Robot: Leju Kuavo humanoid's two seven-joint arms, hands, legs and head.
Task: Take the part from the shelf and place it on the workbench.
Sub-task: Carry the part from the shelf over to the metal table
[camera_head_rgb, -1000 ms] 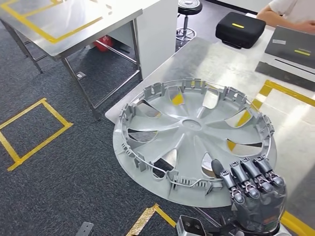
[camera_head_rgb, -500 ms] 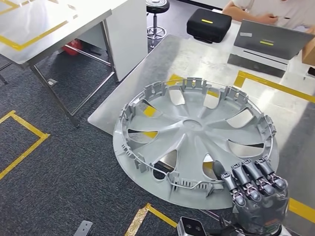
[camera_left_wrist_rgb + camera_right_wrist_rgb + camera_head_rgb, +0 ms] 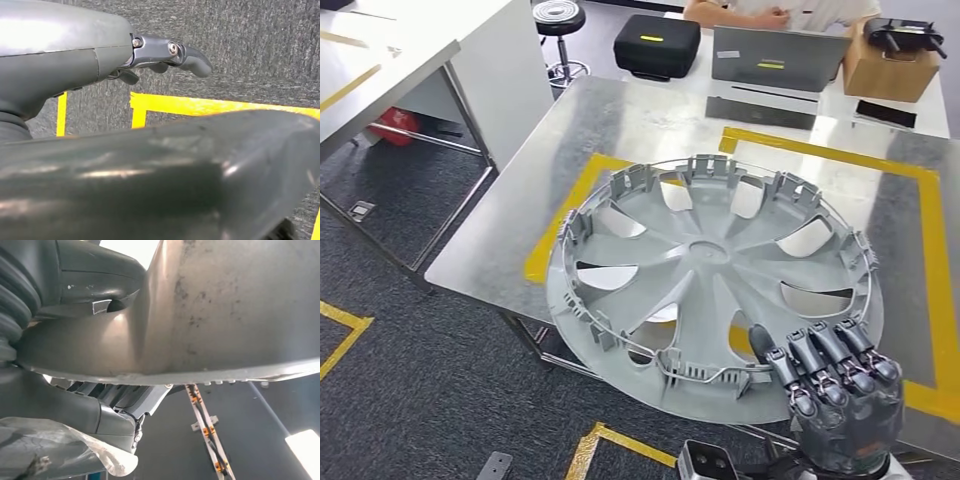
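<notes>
Here right hand grips unlabelled wheel cover over workbench.

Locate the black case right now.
In the head view the black case lies at the workbench's far edge, left of the laptop, near a stool.

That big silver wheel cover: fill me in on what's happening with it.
The robot's right hand grips the near rim of the wheel cover, fingers hooked over its edge, and holds it out above the front of the metal workbench, part of it past the bench's near edge. It has not been set down yet. The left hand hangs over the carpet, holding nothing. A person sits behind a laptop at the far side.
</notes>
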